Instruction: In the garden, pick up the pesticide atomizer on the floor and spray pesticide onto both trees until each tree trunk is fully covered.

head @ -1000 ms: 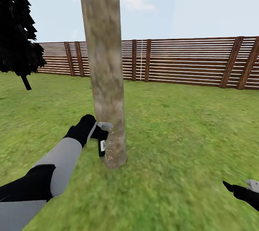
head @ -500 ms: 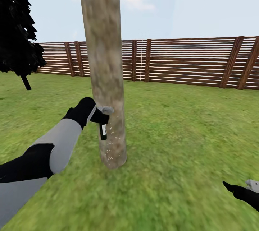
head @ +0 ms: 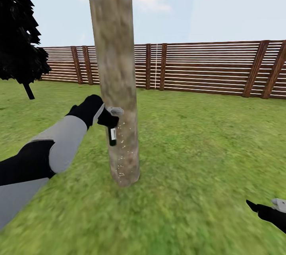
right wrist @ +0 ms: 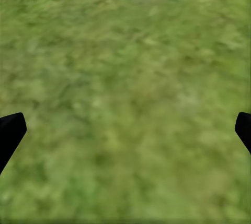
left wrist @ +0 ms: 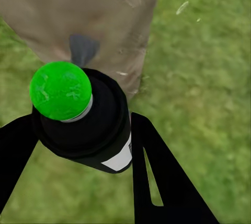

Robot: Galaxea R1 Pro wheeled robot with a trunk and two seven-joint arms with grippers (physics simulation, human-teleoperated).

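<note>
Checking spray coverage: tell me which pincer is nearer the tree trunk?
Left. The left pincer holds the atomizer right beside the tree trunk; the right pincer hangs far off over grass.

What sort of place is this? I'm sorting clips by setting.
Most likely a fenced back garden: a grass lawn, a brown slatted wooden fence along the far edge, and a thick tree trunk with a dark conifer nearby.

The tree trunk (head: 115, 76) stands right against the left gripper (head: 108, 117), blocking passage ahead. Open grass (head: 198, 148) lies to its right up to the wooden fence (head: 206, 68); a black conifer (head: 18, 37) stands far left.
</note>
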